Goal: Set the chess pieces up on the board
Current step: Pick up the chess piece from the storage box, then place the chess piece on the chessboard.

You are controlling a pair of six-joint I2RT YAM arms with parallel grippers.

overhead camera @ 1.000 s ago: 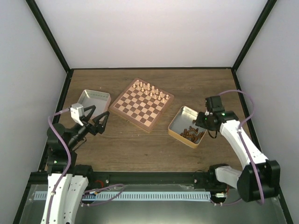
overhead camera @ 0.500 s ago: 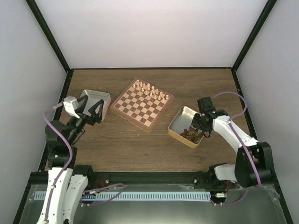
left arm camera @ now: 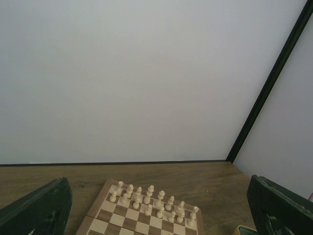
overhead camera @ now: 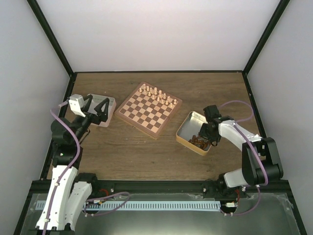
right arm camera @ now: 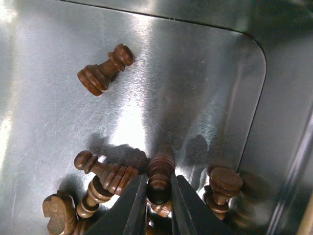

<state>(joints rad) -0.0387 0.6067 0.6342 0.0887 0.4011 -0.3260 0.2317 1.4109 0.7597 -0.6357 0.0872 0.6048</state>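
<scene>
The right claw (overhead camera: 205, 134) has gone deeper into the tin (overhead camera: 187, 123) and its fingers (right arm camera: 132, 210) have squeezed in; the left claw (overhead camera: 98, 105) has swung up by the other tin (overhead camera: 112, 104), at 9 o'clock from the board (overhead camera: 146, 118); the right claw now pinches the round top of one dark piece (right arm camera: 160, 172); the other dark chess pieces (right arm camera: 105, 176) lie in a heap beside it, and one pawn (right arm camera: 104, 72) lies alone at 11 o'clock; this tin sits on the worktop (overhead camera: 132, 152) at 4 o'clock from the board; the left claw is wide open and holds nothing; pale pieces (overhead camera: 159, 94) stand in two rows on the board's far side.
</scene>
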